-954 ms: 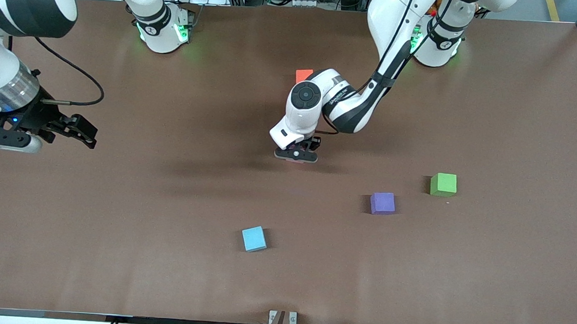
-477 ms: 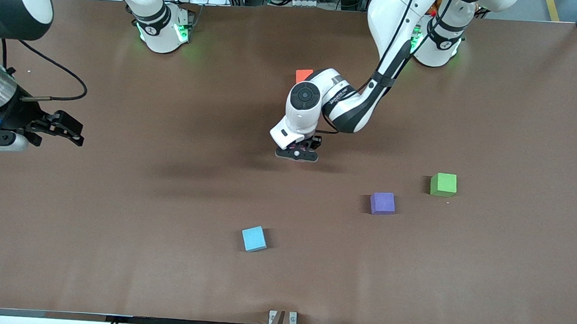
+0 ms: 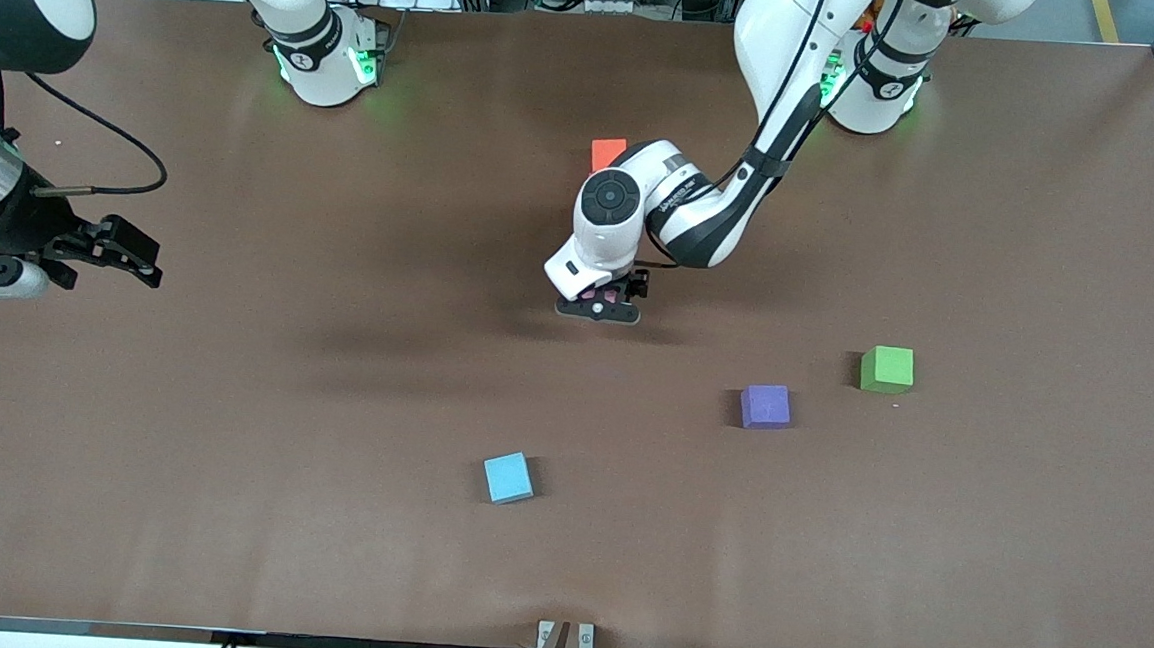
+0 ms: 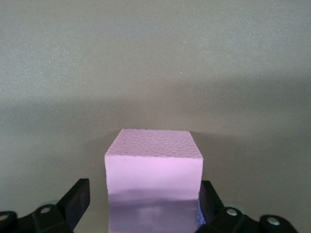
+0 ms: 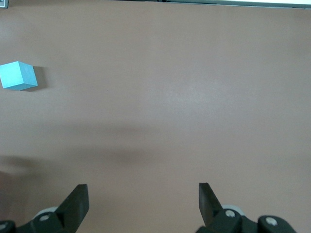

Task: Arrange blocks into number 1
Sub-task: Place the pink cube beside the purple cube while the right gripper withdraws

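Pink block (image 4: 153, 165) down at the bench (image 3: 229, 443) near its middle, between the fingers (image 4: 77, 196) of the left gripper (image 3: 598, 310). Fingers spread wide: one just beside a side face of the cube with a clear gap, the other right at the opposite face, no squeeze visible. Mostly hidden under the wrist in the front view, only a sliver of pink showing.

Left arm reaching from its base out to mid-bench, elbow high, forearm sloping down, wrist folded so the gripper points straight down, low over the surface.

Orange-red block (image 3: 608, 152) on the bench farther from the front camera than the left gripper, partly covered by the arm. Purple block (image 3: 764, 407) nearer the camera, toward the left arm's end, well apart from the gripper. Green cube (image 3: 886, 369) near the purple one; light blue cube (image 3: 507, 478) nearest the camera, alone.

Right gripper (image 3: 130, 255) waiting in the air over the right arm's end of the bench, hand pointing almost straight down, fingers (image 5: 77, 199) wide apart and holding nothing.
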`<state>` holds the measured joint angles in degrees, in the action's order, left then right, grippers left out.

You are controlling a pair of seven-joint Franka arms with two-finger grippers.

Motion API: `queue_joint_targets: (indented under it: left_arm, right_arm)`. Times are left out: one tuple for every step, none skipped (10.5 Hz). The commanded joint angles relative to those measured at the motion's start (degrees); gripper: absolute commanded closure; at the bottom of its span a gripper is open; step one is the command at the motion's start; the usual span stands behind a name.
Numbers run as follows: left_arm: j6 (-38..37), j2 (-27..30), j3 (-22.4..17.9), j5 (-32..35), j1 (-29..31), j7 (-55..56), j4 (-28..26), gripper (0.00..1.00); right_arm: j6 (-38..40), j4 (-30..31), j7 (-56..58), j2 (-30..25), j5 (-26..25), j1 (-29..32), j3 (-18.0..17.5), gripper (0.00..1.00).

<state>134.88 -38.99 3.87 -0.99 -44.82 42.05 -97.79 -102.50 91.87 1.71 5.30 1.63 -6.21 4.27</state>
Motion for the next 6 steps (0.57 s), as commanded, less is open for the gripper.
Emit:
queue_joint_targets:
  left_arm:
    - [-0.7,0.9,-0.4,-1.4,-0.3,0.7,0.1,0.00]
    - [-1.4,2.2,-0.5,-1.3,0.3,2.3,0.6,0.00]
    - [-2.5,4.6,-0.5,-1.3,1.6,3.7,0.8,0.00]
    - [-4.0,7.6,-0.5,-1.3,3.7,3.7,0.8,0.00]
    - [-6.0,10.6,-0.5,-1.2,5.9,3.7,0.8,0.00]
    - [-8.5,13.5,-0.5,-0.9,8.5,3.5,0.7,0.00]
  right_arm:
    - [1.2,-1.9,1.1,0.9,1.2,0.7,-0.2,0.00]
    - [1.2,-1.9,1.1,0.9,1.2,0.7,-0.2,0.00]
    - [1.2,-2.0,1.1,0.9,1.2,0.7,-0.2,0.00]
    - [1.2,-2.0,1.1,0.9,1.2,0.7,-0.1,0.00]
    - [1.2,-2.6,0.8,0.9,1.2,0.7,0.3,0.00]
    - [1.9,-3.0,0.6,0.9,1.1,0.7,0.4,0.00]
